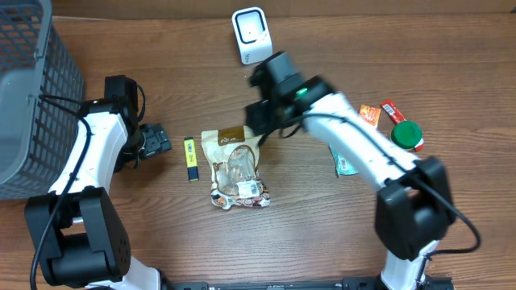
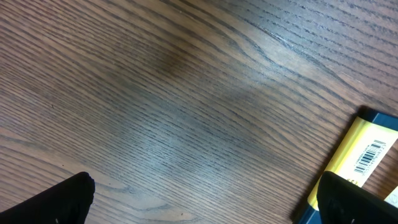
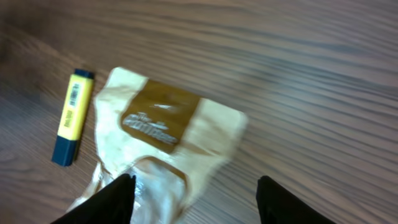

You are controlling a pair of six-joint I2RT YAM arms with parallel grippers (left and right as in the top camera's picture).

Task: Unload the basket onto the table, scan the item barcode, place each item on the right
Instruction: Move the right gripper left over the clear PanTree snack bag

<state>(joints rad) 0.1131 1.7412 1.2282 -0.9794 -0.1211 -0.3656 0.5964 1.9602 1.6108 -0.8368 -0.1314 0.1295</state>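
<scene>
Cream snack bag [image 1: 235, 169] noted flat at table [image 1: 450, 263] centre, short of scanner [image 1: 251, 35]. Right gripper [image 3: 196, 199] open above its top edge; left gripper [image 1: 157, 141] open, empty. Advise pinching top seam, presenting white label [image 1: 251, 188] squarely

Shop checkout bench: scanner [image 1: 251, 34], basket [image 1: 50, 103]

A brown wooden table [image 1: 451, 48] with long dark grain (soft, even light lies on it, with a pale sheen in places) fills the view, a grey mesh basket [image 1: 48, 89] standing at its left end.
</scene>
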